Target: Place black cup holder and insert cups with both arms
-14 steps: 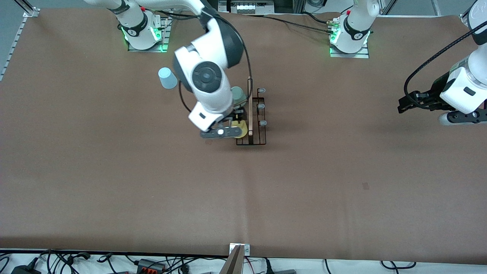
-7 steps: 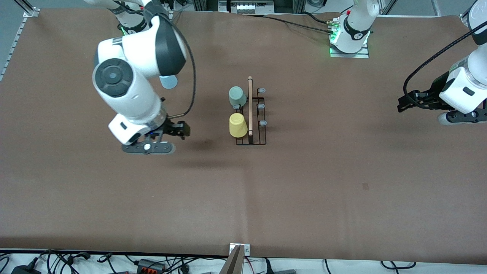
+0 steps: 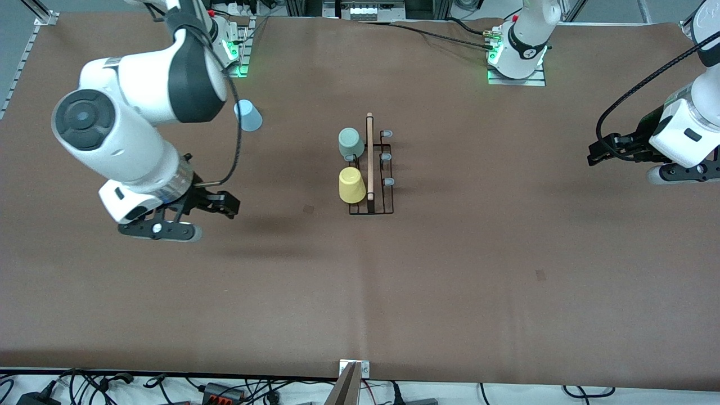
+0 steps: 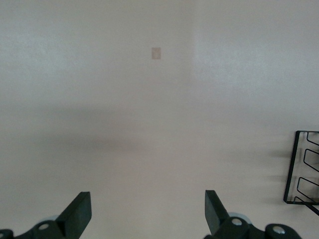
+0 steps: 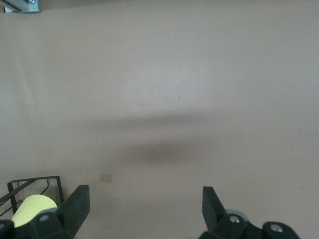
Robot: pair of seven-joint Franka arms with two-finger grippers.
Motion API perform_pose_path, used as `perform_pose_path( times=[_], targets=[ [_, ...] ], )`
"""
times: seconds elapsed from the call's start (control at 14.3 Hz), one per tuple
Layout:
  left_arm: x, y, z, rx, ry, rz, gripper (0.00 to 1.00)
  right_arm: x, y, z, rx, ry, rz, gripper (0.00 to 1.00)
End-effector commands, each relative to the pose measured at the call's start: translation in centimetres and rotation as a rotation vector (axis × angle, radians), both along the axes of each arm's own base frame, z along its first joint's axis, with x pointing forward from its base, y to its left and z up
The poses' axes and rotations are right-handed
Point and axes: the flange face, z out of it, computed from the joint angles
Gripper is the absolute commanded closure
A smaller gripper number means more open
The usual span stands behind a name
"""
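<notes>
A: Where does the black cup holder (image 3: 371, 169) stand?

B: Mid-worktop (image 3: 450, 270), upright on its wire base, wooden rod along the top. The mint green cup (image 3: 350, 143) and the yellow cup (image 3: 352, 185) hang on prongs on the side toward the right arm's end, the yellow one nearer the front camera. The three prongs on its side toward the left arm's end are bare.

A: And the light blue cup (image 3: 247, 115)?

B: It lies on the worktop, well apart from the holder, toward the right arm's base.

A: The arms?

B: The right gripper (image 3: 228, 203) is over bare worktop, jaws spread wide and holding nothing (its wrist view catches the holder's corner and the yellow cup). The left gripper (image 3: 597, 156) waits over its own end, jaws likewise apart and empty.
</notes>
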Motion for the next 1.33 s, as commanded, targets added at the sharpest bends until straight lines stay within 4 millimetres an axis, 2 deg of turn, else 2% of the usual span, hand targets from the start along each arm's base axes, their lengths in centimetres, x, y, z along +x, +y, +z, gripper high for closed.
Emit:
perform_pose_path(
  times=[0.0,0.14,0.28,0.49,0.77,0.84,1.26],
  targets=[
    [-0.3,0.2,0.8,-0.013,0.003,-0.016,0.0,0.3,-2.9,1.4,0.068,0.002,-0.011,0.0],
    [-0.3,0.2,0.8,-0.013,0.003,-0.016,0.0,0.2,-5.9,3.0,0.012,-0.015,0.0,0.0],
    [-0.3,0.1,0.8,-0.015,0.004,-0.017,0.0,0.2,-8.6,4.4,0.03,-0.025,0.002,0.0],
    [-0.5,0.0,0.6,-0.013,0.021,-0.018,0.0,-0.6,-15.0,5.9,0.046,-0.013,-0.01,0.0],
    [-0.5,-0.1,0.7,-0.013,0.019,-0.021,0.0,-1.9,-22.1,6.3,0.061,-0.009,0.006,0.0],
    [-0.5,-0.1,0.7,-0.013,0.019,-0.021,0.0,-2.3,-22.8,6.3,0.053,-0.011,0.015,0.0],
    [-0.5,-0.1,0.7,-0.013,0.021,-0.021,0.0,-3.4,-23.4,7.4,-0.005,-0.02,0.078,0.0]
  ],
)
